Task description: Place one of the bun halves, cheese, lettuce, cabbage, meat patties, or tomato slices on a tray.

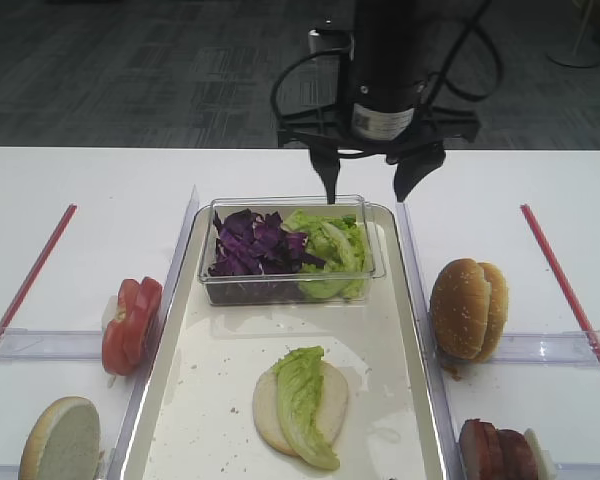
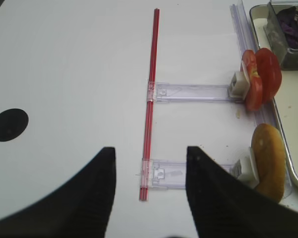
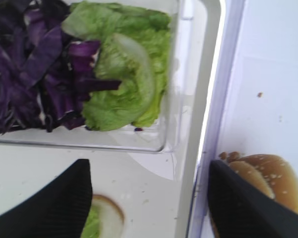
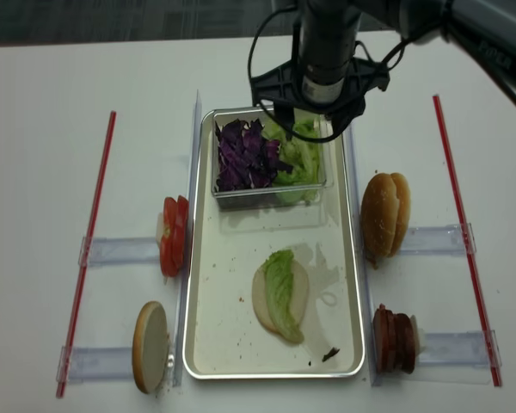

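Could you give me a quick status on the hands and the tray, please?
Right hand open, empty, above tub. Left hand open over bare table. Bun half with lettuce on tray. Nothing blocking.

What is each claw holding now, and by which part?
Nothing. The right claw is open and empty above the clear tub; the left claw is open and empty over the table.

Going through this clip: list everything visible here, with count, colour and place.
tray: one, cream floor, metal rim, centre
clear tub: one, far end of tray
cabbage: heap, purple, tub's left
bun half with lettuce leaf: one each, pale and green, on tray
tomato slices: red, left of tray
meat patties: brown, right of tray
left gripper: open, empty
right gripper: open, above tub
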Robot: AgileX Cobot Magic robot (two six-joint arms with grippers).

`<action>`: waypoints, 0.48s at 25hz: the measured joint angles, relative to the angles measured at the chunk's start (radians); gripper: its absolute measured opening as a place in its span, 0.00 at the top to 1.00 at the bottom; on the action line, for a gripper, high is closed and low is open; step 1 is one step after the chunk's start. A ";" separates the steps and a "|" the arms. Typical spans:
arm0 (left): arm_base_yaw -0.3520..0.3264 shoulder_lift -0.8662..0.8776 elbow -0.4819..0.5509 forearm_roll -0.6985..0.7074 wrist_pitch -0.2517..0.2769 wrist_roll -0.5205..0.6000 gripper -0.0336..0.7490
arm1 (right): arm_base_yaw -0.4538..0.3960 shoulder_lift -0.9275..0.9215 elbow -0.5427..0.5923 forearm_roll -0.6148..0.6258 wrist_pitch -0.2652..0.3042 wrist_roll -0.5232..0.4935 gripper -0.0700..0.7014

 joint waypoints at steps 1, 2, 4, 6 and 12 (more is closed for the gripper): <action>0.000 0.000 0.000 0.000 0.000 0.000 0.57 | -0.024 0.000 0.000 0.000 0.000 -0.018 0.24; 0.000 0.000 0.000 0.000 0.000 0.000 0.57 | -0.045 0.000 0.000 0.000 0.000 -0.036 0.24; 0.000 0.000 0.000 0.000 0.000 0.000 0.57 | -0.095 0.000 0.000 0.000 0.000 -0.069 0.24; 0.000 0.000 0.000 0.000 0.000 0.000 0.57 | -0.143 0.000 0.000 0.000 0.000 -0.099 0.24; 0.000 0.000 0.000 0.000 0.000 0.000 0.57 | -0.298 0.000 0.000 0.007 0.000 -0.190 0.24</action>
